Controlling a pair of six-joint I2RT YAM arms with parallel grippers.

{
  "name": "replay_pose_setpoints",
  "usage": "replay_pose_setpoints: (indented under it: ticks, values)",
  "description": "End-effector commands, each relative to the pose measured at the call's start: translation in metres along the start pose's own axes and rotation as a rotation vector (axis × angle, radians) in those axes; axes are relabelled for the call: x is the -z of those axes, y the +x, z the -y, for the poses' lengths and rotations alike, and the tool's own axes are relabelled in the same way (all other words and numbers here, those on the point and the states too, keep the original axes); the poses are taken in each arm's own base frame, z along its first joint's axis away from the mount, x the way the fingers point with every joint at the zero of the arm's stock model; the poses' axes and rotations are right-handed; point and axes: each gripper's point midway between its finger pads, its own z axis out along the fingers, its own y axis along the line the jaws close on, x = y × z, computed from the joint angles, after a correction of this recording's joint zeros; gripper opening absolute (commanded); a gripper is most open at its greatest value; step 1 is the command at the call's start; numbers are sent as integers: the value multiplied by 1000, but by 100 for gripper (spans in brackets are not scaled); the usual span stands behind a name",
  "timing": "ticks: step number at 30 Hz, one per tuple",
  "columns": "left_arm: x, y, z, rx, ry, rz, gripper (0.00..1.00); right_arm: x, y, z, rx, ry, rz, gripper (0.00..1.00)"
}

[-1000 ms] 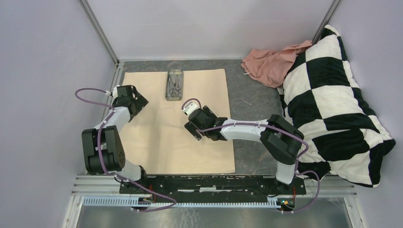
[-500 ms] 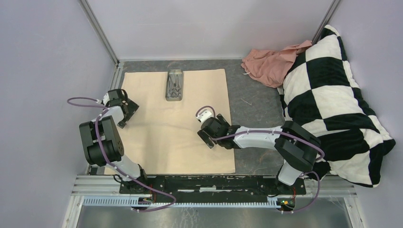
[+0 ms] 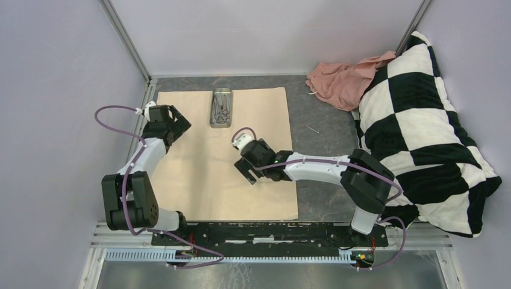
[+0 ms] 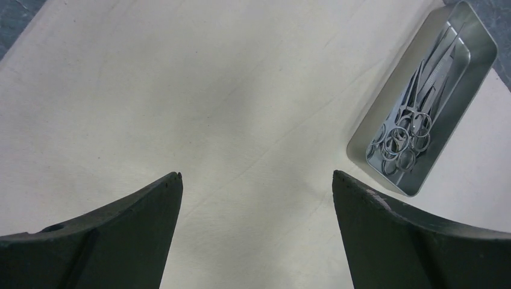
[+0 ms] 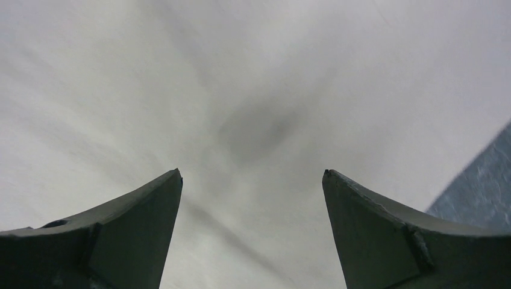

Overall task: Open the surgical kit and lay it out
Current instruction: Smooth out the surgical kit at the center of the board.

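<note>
The beige cloth wrap [image 3: 205, 180] lies spread flat on the grey table. The small steel tray [image 3: 221, 108] stands at the cloth's far edge and holds several silver scissor-handled instruments [image 4: 410, 120]. The tray also shows in the left wrist view [image 4: 476, 48] at the upper right. My left gripper [image 3: 175, 127] is open and empty above the cloth's far left part, left of the tray; the left wrist view [image 4: 256, 176] shows bare cloth between its fingers. My right gripper [image 3: 246, 170] is open and empty low over the cloth's middle right; the right wrist view [image 5: 252, 173] shows mostly cloth.
A pink crumpled cloth [image 3: 343, 78] lies at the back right. A black-and-white checked pillow [image 3: 422, 120] fills the right side. The grey table surface [image 3: 319, 138] shows right of the wrap. Walls close in at the left and back.
My left gripper swung back forward and right over the cloth's far left part. My right gripper moved left and a little farther onto the cloth. The tray has not moved.
</note>
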Motion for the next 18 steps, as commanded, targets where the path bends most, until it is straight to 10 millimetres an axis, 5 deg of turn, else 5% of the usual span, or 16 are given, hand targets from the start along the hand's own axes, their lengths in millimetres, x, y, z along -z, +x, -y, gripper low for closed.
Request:
replay_pose_setpoints:
  ticks: [1,4,11,18]
  values:
    - [-11,-3,25,7,112,-36,99,-7,-55,-46,59,-92,93,94]
    - [-25,-1,51,71,201,-89,97,-15,-76,-72,100,-118,114,94]
    - [-65,5,76,128,247,-184,92,-22,-96,-115,176,-155,131,92]
    - [-90,27,37,174,134,-241,92,-27,-67,-137,236,-171,81,87]
